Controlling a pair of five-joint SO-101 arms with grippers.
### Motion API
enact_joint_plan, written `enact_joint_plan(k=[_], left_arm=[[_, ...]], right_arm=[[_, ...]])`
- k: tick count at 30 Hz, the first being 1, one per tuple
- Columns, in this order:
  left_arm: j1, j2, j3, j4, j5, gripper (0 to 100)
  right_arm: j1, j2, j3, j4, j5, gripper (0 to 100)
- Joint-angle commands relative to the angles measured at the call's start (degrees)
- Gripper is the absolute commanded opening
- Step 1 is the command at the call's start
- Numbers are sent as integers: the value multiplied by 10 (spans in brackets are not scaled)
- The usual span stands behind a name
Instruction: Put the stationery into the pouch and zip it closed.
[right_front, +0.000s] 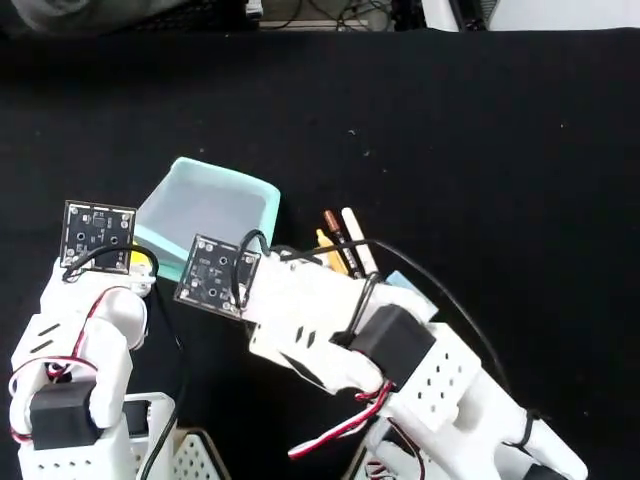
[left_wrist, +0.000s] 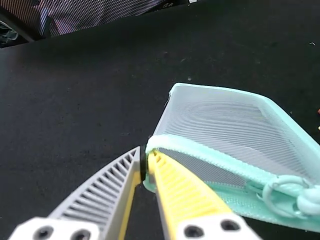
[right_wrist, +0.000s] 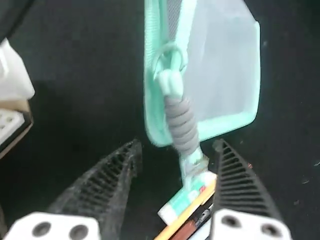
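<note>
The left gripper (left_wrist: 145, 161) pinches the pouch (left_wrist: 225, 120) corner, likely to steady it, while the right gripper (right_wrist: 177, 146) hangs wide open over the stationery (right_wrist: 192, 207).

A robotics lab bench, it seems: a table (right_front: 500, 130) draped in black cloth; loose cables (right_front: 335, 12) past its edge at twelve o'clock; bare circuit boards (right_front: 98, 231) at nine o'clock.

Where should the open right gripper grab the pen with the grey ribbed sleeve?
Probably on the grey ribbed sleeve, from above, jaws straddling its width: it lies flat between them, while a yellow pencil crowds one end and the mint mesh pouch the other.
</note>
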Motion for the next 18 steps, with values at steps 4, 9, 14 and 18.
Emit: enact_joint_plan(k=[4, 9, 14, 18], left_arm=[[-1, -3, -5, -16, -1, 30], [-1, -3, -5, -16, -1, 30], [-1, -3, -5, -16, -1, 30], [-1, -3, -5, -16, -1, 31]], right_arm=[[-5, 0, 0, -62, -8, 345], [-6, 49, 0, -91, 3, 328], [-5, 134, -22, -97, 26, 325], [-6, 179, -61, -62, 36, 306]])
